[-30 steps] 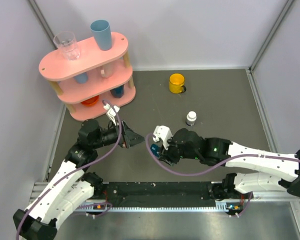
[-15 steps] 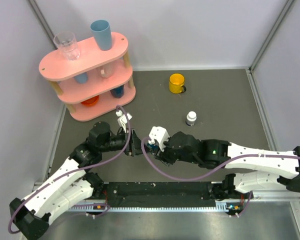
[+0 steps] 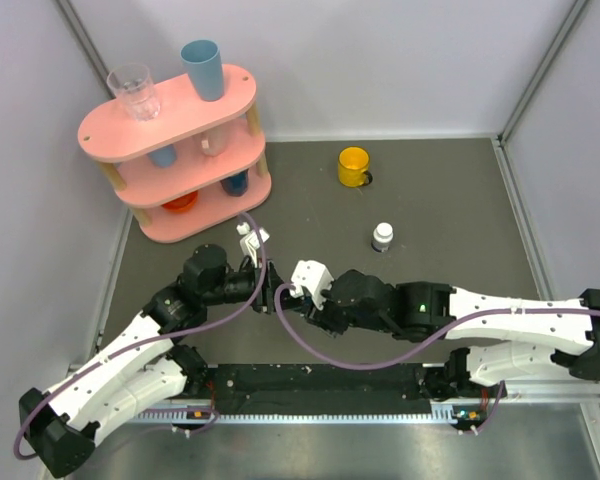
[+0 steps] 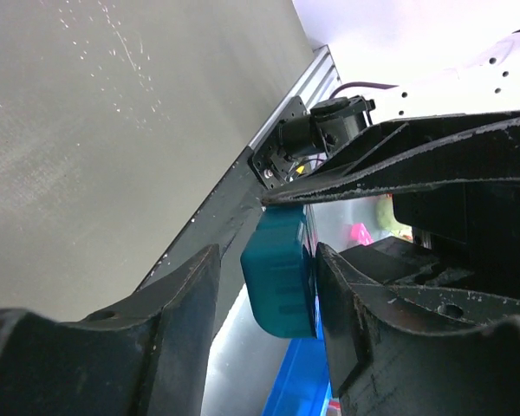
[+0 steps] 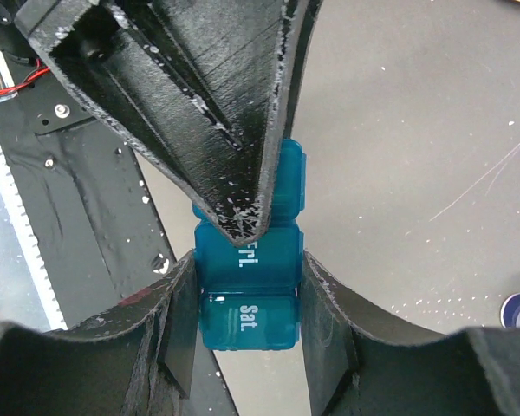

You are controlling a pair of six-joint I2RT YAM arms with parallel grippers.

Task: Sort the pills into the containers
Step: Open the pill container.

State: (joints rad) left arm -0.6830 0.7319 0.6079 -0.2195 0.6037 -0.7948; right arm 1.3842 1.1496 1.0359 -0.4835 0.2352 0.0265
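Note:
The container is a dark-teal pill box (image 5: pixel 247 295) with lids marked "Fri." and "Sat.". My right gripper (image 5: pixel 247 260) is shut on its sides and holds it above the table. My left gripper (image 4: pixel 269 260) reaches in from the other end. Its jaws straddle the box's far end (image 4: pixel 282 277). One finger (image 4: pixel 355 321) touches the box. The other finger (image 4: pixel 182 321) stands a little off it. In the top view both grippers meet at mid-table, left (image 3: pixel 270 290) and right (image 3: pixel 295 300), and hide the box. No pills show.
A pink three-tier shelf (image 3: pixel 170 140) with cups stands at the back left. A yellow mug (image 3: pixel 353 166) is at the back middle and a small white bottle (image 3: pixel 382 236) sits behind the right arm. The black rail (image 3: pixel 320 378) runs along the near edge.
My left gripper has swung right to the box and its jaws have narrowed around the box's end. The right gripper has carried the box a little leftward.

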